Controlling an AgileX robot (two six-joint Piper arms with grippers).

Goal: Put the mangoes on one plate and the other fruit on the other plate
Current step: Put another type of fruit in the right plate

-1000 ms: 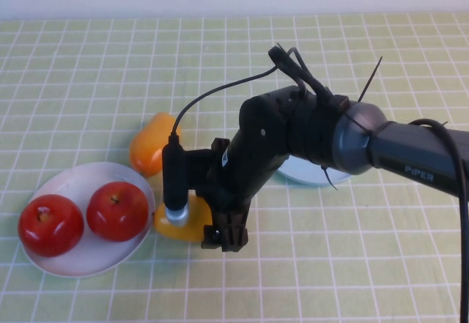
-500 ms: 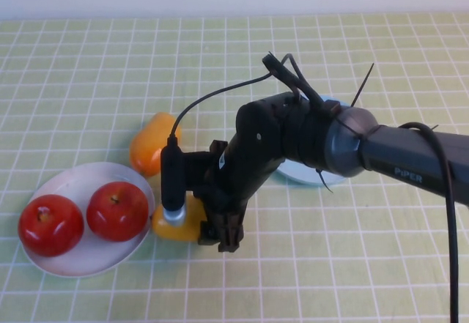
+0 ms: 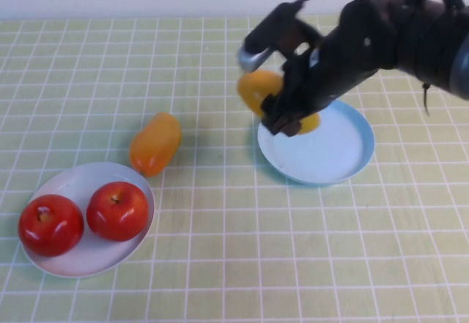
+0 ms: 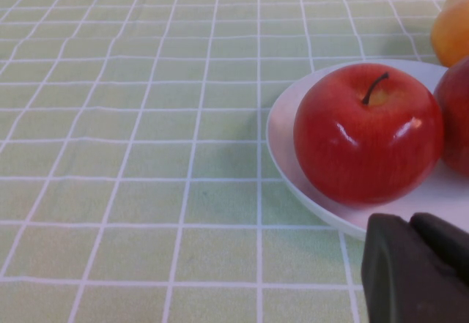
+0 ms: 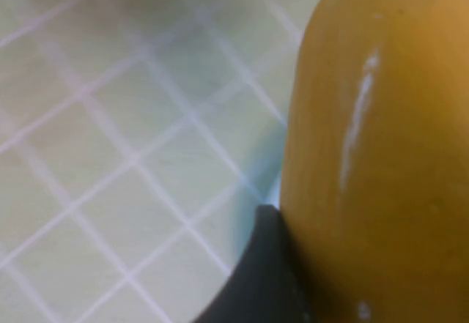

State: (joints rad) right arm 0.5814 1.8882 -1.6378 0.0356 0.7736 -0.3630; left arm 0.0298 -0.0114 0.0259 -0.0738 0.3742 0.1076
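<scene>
Two apples [image 3: 84, 217] sit sorted on white plate [image 3: 69, 261]; right gripper [image 3: 287, 114] fingers hold yellow mango [image 3: 262, 88] above blue plate [image 3: 333, 154] rim for placing; left gripper [image 4: 418, 268] near-left, fingers closed, empty; orange mango [image 3: 155, 143] waits on table [image 3: 242, 257]

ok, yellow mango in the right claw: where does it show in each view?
High view: yellow mango held in the right claw, above the far-left rim of the blue plate.
Left wrist view: not in it; only the orange mango at an edge, beyond the shut left claw.
Right wrist view: fills the frame's side.
Shared landmark: green checked tablecloth.
</scene>
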